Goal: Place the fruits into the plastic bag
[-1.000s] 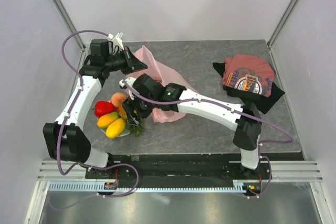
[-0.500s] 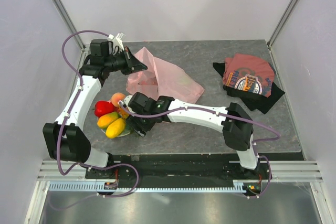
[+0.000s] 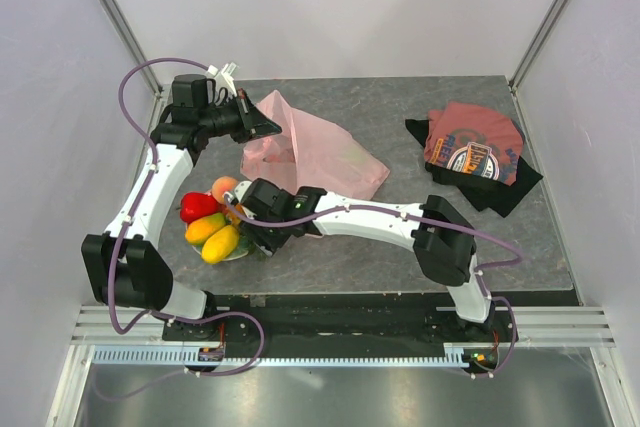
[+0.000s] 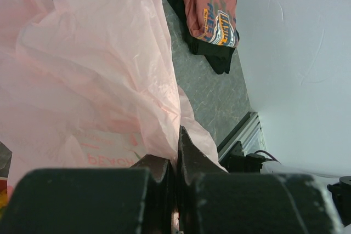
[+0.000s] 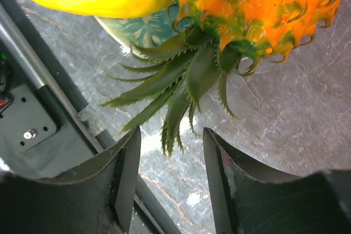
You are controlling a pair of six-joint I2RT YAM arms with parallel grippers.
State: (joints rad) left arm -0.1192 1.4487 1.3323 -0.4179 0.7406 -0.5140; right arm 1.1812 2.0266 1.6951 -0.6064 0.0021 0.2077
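The pale-pink plastic bag (image 3: 315, 152) lies at the back middle of the table, and a faint green patch shows through it. My left gripper (image 3: 262, 127) is shut on the bag's edge (image 4: 164, 135) and holds it up. Toy fruits sit on a plate at the front left: a peach (image 3: 224, 187), a red pepper piece (image 3: 198, 206) and two yellow mangoes (image 3: 219, 244). My right gripper (image 3: 255, 239) is open, low beside the plate. In the right wrist view the orange pineapple (image 5: 263, 4) lies just ahead, its green leaves (image 5: 184, 89) pointing between my open fingers (image 5: 127, 173).
The patterned plate (image 5: 145, 28) shows under the fruits. A folded dark-red printed T-shirt (image 3: 472, 152) lies at the back right, and it also shows in the left wrist view (image 4: 208, 9). The table's front edge and black rail (image 5: 38, 97) run close behind my right gripper.
My right arm has moved lower beside the front-left plate, so its open gripper now faces the pineapple. The bag is uncovered. The left arm has not moved.
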